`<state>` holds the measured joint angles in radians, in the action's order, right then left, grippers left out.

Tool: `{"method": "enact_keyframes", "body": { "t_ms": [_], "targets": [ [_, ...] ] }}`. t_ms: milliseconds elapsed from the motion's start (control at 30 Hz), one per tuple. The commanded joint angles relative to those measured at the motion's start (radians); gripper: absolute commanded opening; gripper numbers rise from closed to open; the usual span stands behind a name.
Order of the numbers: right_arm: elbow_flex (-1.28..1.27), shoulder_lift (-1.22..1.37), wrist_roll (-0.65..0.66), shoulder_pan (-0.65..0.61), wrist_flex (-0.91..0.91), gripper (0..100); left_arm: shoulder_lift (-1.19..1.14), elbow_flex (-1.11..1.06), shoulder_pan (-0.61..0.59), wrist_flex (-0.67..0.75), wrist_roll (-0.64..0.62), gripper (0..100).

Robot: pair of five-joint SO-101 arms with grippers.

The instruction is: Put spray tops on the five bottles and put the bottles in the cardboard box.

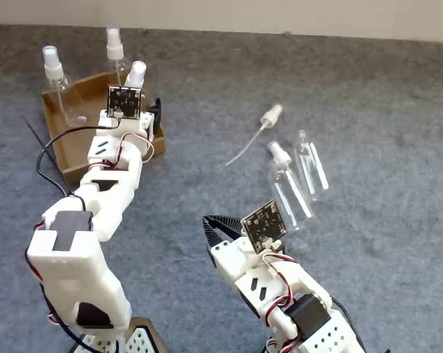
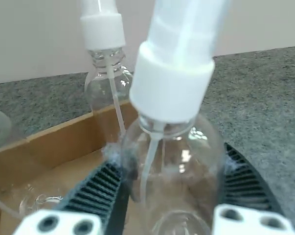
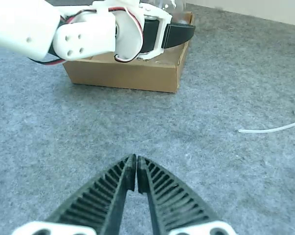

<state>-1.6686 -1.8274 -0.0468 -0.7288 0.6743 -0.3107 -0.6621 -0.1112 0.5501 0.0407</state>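
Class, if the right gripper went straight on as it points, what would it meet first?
Probably the cardboard box, beneath the left arm; bare mat lies between, though depth is unclear.

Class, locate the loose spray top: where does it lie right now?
In the high view, the loose spray top lies on the grey mat, right of the cardboard box, just beyond the capped lying bottle.
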Motion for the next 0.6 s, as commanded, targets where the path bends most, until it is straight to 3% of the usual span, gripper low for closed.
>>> {"method": "enact_keyframes", "body": {
  "t_ms": [0,567],
  "targets": [
    [-0.116,-0.007,-0.003,0.018,0.008,0.5,0.004,0.022,0.013,0.029,0.005,15],
    [-0.116,-0.008,-0.003,0.018,0.048,0.5,0.004,0.016,0.012,0.023,0.008,15]
  ]
}}
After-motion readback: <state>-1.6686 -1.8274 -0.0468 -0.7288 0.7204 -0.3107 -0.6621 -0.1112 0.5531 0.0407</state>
